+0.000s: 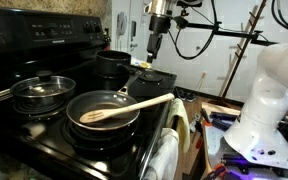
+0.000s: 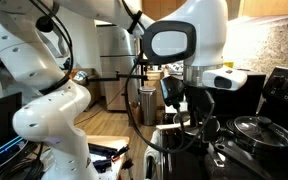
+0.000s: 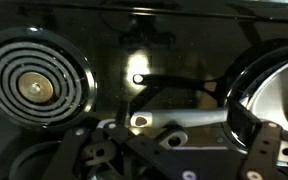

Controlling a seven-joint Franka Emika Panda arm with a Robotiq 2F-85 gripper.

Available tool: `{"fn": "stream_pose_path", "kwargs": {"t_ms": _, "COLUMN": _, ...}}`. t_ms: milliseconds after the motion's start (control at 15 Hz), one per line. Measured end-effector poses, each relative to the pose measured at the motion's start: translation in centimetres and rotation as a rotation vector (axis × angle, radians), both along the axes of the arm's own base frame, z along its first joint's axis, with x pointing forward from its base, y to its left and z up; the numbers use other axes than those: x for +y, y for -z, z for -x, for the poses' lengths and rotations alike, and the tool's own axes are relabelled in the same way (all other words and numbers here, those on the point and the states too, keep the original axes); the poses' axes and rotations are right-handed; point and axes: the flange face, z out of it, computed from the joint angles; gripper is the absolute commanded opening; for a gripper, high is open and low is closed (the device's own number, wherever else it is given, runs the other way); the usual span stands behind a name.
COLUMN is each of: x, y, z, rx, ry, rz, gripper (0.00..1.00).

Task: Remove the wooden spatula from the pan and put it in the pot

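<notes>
The wooden spatula [image 1: 134, 104] lies with its head in the frying pan [image 1: 102, 110] on the front burner, and its handle sticks out over the rim towards the stove's right side. The black pot [image 1: 114, 62] stands on a back burner. My gripper [image 1: 155, 46] hangs high above the stove's right side, behind the spatula's handle end, open and empty. It also shows in an exterior view [image 2: 174, 92]. In the wrist view my gripper's [image 3: 179, 152] dark fingers are spread apart over the black stovetop, above a grey handle [image 3: 189, 121] with a hole.
A steel pot with a glass lid [image 1: 42, 92] stands left of the pan and also shows in an exterior view [image 2: 254, 128]. A coil burner [image 3: 34, 88] lies bare. A silvery-rimmed round vessel [image 3: 274, 90] is at the right edge. A towel [image 1: 174, 130] hangs on the stove front.
</notes>
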Motion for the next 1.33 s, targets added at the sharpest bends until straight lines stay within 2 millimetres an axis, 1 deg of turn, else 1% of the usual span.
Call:
{"fn": "stream_pose_path", "kwargs": {"t_ms": 133, "x": 0.8, "y": 0.0, "z": -0.8, "rx": -0.002, "ry": -0.102, "rz": -0.021, "gripper": 1.00}}
{"fn": "stream_pose_path", "kwargs": {"t_ms": 333, "x": 3.0, "y": 0.3, "z": -1.3, "rx": 0.027, "ry": -0.247, "rz": -0.059, "gripper": 1.00}}
{"fn": "stream_pose_path", "kwargs": {"t_ms": 867, "x": 9.4, "y": 2.2, "z": 0.2, "rx": 0.245, "ry": -0.611, "rz": -0.102, "gripper": 1.00}}
{"fn": "stream_pose_path", "kwargs": {"t_ms": 1000, "x": 11.5, "y": 3.0, "z": 0.4, "rx": 0.285, "ry": -0.674, "rz": -0.099, "gripper": 1.00}}
{"fn": "stream_pose_path", "kwargs": {"t_ms": 1133, "x": 13.2, "y": 4.2, "z": 0.6, "rx": 0.314, "ry": -0.710, "rz": -0.090, "gripper": 1.00}}
{"fn": "stream_pose_path", "kwargs": {"t_ms": 1333, "x": 14.2, "y": 6.1, "z": 1.2, "rx": 0.341, "ry": -0.736, "rz": -0.069, "gripper": 1.00}}
